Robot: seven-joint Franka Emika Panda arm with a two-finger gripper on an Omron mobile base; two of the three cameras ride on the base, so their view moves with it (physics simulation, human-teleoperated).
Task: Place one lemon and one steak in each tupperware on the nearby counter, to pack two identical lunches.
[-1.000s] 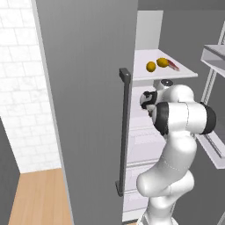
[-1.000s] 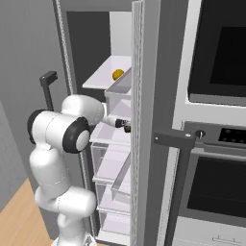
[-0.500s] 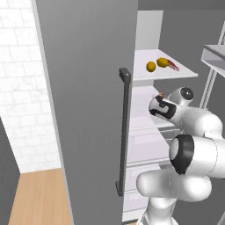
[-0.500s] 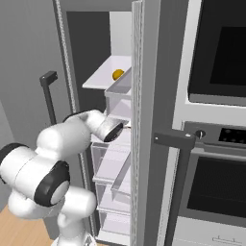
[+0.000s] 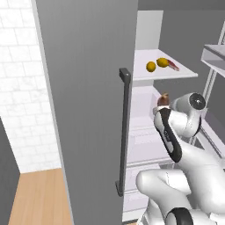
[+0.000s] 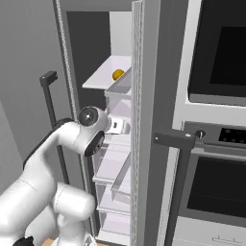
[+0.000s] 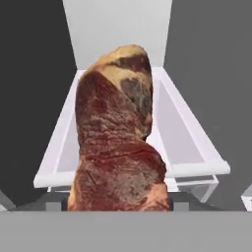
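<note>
My gripper [image 7: 118,204] is shut on a red-brown steak [image 7: 117,142] that stands up from the jaws in the hand view. From the left base the steak [image 5: 164,99] pokes above my gripper [image 5: 161,106], in front of the open fridge and below its white shelf [image 5: 145,77]. On that shelf lie two yellow lemons [image 5: 150,66] [image 5: 162,62] and a second steak [image 5: 172,66]. One lemon [image 6: 117,74] shows from the right base, with my gripper [image 6: 122,127] lower down. The tupperware and the counter are out of view.
The grey fridge door with its dark vertical handle [image 5: 124,132] stands open on the left. Clear drawers [image 6: 113,168] fill the fridge below the hand. Door bins [image 5: 215,55] hang at the right. A wall oven [image 6: 216,153] is beside the fridge.
The arm has folded down, its elbow dropping low, and the hand has turned and shifted slightly right in front of the fridge with the steak still gripped. The shelf items have not moved.
</note>
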